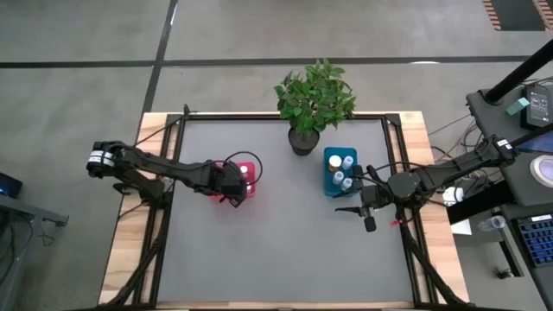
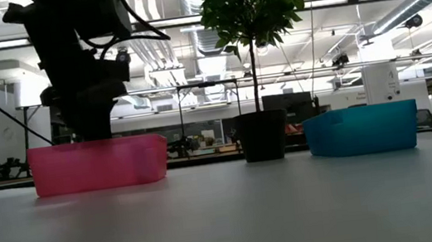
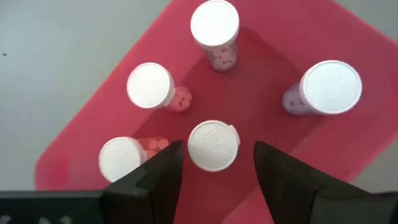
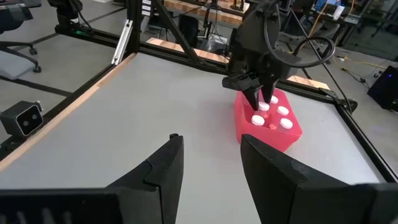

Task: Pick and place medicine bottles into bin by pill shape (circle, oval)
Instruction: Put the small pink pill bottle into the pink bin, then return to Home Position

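The red bin point(image 3: 261, 93) stands on the table and holds several white-capped medicine bottles, upright on its floor. My left gripper point(image 3: 217, 147) points down into it, open, one finger on either side of the nearest bottle point(image 3: 213, 146) with a gap at each side. In the high view it hangs over the red bin point(image 1: 251, 166). The teal bin point(image 1: 329, 183) holds several bottles point(image 1: 347, 161). My right gripper point(image 1: 356, 216) is open and empty above the table, just near of the teal bin.
A dark pot with a green plant point(image 1: 304, 138) stands at the far edge between the bins. Dark frame rails point(image 1: 173, 138) run along the table's sides. In the low view the red bin point(image 2: 96, 164), the pot point(image 2: 263, 136) and the teal bin point(image 2: 362, 129) stand in a row.
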You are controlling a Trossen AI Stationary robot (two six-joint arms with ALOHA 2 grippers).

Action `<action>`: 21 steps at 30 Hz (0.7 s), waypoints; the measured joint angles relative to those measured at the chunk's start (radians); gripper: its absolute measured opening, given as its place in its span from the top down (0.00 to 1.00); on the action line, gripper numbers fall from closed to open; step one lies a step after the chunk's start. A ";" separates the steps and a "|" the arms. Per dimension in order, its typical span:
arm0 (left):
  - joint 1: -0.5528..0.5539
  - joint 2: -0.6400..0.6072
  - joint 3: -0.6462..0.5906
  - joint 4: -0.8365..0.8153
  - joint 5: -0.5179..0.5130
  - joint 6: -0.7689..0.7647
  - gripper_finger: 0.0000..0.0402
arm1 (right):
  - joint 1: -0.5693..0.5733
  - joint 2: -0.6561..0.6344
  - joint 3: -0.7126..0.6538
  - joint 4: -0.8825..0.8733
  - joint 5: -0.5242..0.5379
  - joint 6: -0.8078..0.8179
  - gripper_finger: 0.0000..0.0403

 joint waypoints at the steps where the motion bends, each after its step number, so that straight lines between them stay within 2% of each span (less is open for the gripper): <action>1: 0.000 -0.005 0.003 -0.009 0.000 0.000 0.56 | 0.000 0.000 0.000 0.000 0.000 0.000 0.63; 7: 0.000 -0.031 0.031 -0.052 0.004 0.015 0.56 | 0.000 0.000 0.000 0.000 0.000 0.000 0.63; 14: -0.001 -0.068 0.083 -0.087 0.121 0.140 0.55 | 0.000 0.000 -0.001 0.001 0.000 -0.050 0.63; 21: -0.010 -0.165 0.105 -0.073 0.137 0.286 0.56 | 0.000 -0.001 -0.052 0.075 0.000 -0.122 0.65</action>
